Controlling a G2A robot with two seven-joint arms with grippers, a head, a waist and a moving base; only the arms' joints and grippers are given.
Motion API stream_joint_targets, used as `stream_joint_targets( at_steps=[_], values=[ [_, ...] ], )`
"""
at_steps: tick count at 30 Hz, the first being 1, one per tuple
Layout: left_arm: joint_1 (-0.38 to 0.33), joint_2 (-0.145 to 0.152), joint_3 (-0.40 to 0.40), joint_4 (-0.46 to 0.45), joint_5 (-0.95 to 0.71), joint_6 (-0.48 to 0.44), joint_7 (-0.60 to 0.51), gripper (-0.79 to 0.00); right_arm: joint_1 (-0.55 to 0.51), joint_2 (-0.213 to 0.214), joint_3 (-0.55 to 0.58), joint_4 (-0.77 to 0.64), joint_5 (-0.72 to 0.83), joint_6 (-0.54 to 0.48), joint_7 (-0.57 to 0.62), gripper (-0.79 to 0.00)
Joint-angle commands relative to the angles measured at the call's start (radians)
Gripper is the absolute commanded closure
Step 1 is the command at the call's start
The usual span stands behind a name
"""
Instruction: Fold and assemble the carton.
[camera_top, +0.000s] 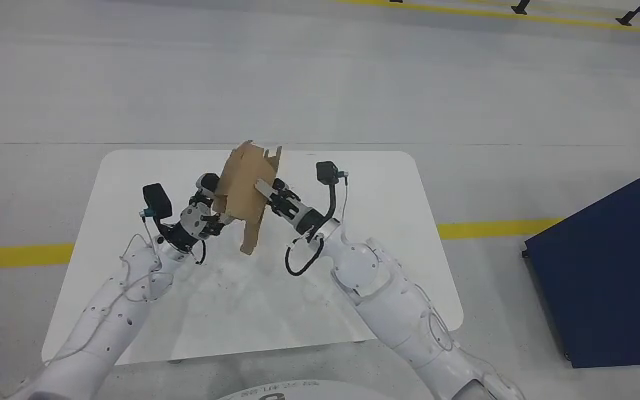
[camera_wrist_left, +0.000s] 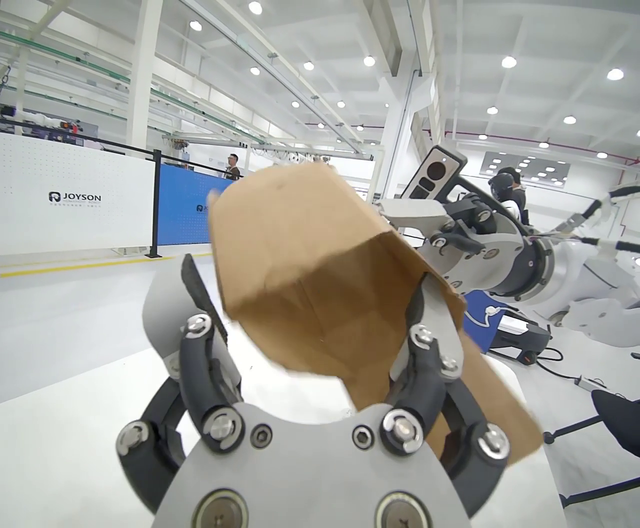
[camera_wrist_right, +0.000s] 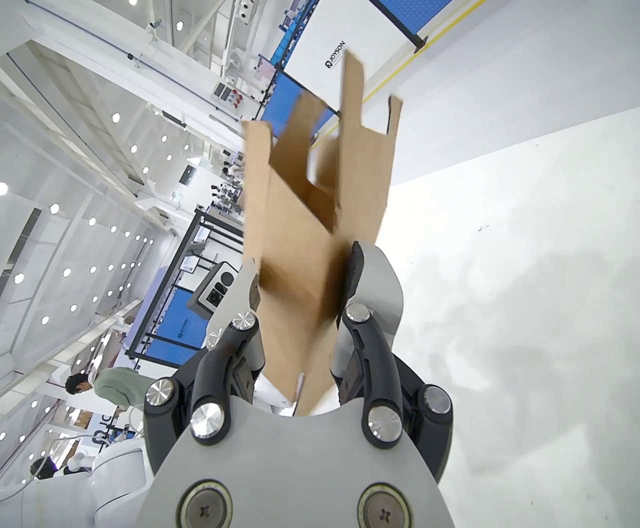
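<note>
The brown carton (camera_top: 245, 185) hangs partly unfolded above the white table (camera_top: 390, 210), its notched flaps pointing away from me. My right gripper (camera_top: 270, 192) is part-open, with the carton's folded body between its fingers, one pad on each side (camera_wrist_right: 303, 262). My left gripper (camera_top: 213, 200) stands wide open at the carton's other side. In the left wrist view the carton's open tube end (camera_wrist_left: 300, 270) lies between its fingers (camera_wrist_left: 310, 285); one finger (camera_wrist_left: 430, 310) rests against a carton wall, while the other (camera_wrist_left: 197, 290) sits just beside the edge. The right gripper (camera_wrist_left: 450, 225) shows behind the carton.
The table's bare surface (camera_top: 250, 300) stretches beneath and in front of the arms. A dark blue box (camera_top: 600, 270) stands on the floor to the right, off the table.
</note>
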Motion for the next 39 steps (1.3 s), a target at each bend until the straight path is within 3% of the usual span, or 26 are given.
stream_joint_targets(
  at_steps=[1,11,13,16,18,23,31,39],
  values=[
    [0.000,0.000,0.000,0.001,-0.002,0.000,0.000,-0.785,-0.002,0.000,0.001,-0.001,-0.001,-0.005,0.005,-0.296],
    [-0.003,-0.002,-0.001,0.009,-0.022,-0.009,-0.012,-0.782,-0.016,0.000,0.007,-0.009,-0.026,-0.030,0.022,-0.286],
    [-0.004,-0.003,-0.001,0.014,-0.031,-0.005,-0.028,-0.705,-0.017,0.000,0.009,-0.009,-0.030,-0.029,0.024,-0.289],
    [-0.005,-0.006,0.000,0.020,-0.051,-0.001,-0.055,-0.730,-0.019,-0.001,0.010,-0.010,-0.031,-0.026,0.025,-0.299],
    [-0.007,-0.007,-0.001,0.023,-0.066,0.000,-0.072,-0.779,-0.019,-0.002,0.011,-0.011,-0.030,-0.026,0.024,-0.329],
    [-0.005,-0.009,-0.008,0.036,-0.121,-0.010,-0.137,-0.785,-0.023,-0.003,0.018,-0.012,-0.032,-0.029,0.025,-0.391],
    [0.018,-0.004,-0.036,0.037,-0.223,-0.002,-0.310,-0.785,-0.029,-0.003,0.024,-0.018,-0.055,-0.015,0.026,-0.606],
    [0.048,0.003,-0.065,0.011,-0.304,0.047,-0.480,-0.785,-0.038,-0.005,0.027,-0.023,-0.070,-0.015,0.024,-0.671]
  ],
)
